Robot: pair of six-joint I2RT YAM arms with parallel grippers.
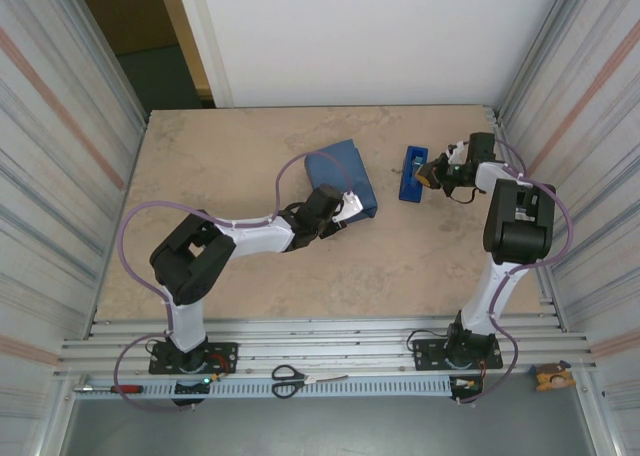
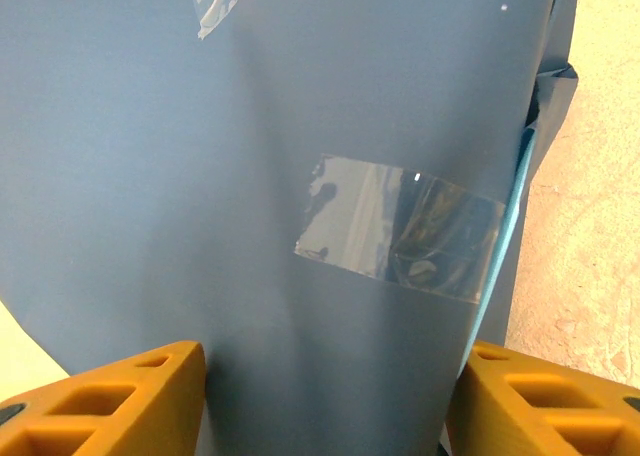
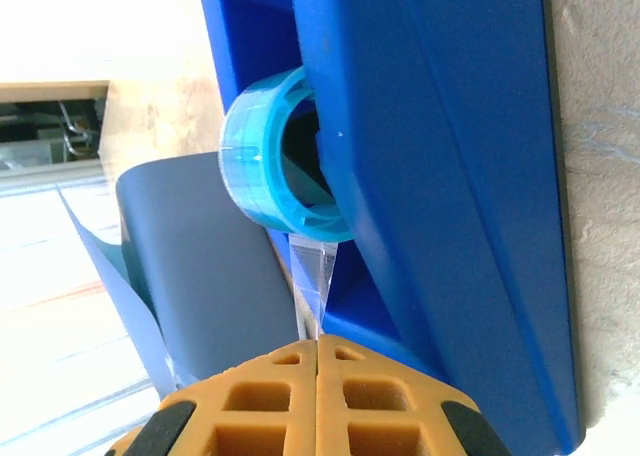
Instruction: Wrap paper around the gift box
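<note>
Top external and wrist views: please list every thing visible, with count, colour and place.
paper: one, slate blue, folded parcel, table centre
tape pieces: two, clear, on the paper
tape dispenser: one, blue, right of the paper
tape roll: one, light blue, in the dispenser
tape strip: one, clear, off the roll
scissors: one, black handles, near rail
screwdriver: one, red handle, near rail, left
small object: one, orange, near rail, right
table: one, beige
left gripper: one, orange fingers apart, astride the paper
right gripper: one, orange, shut on the tape strip
</note>
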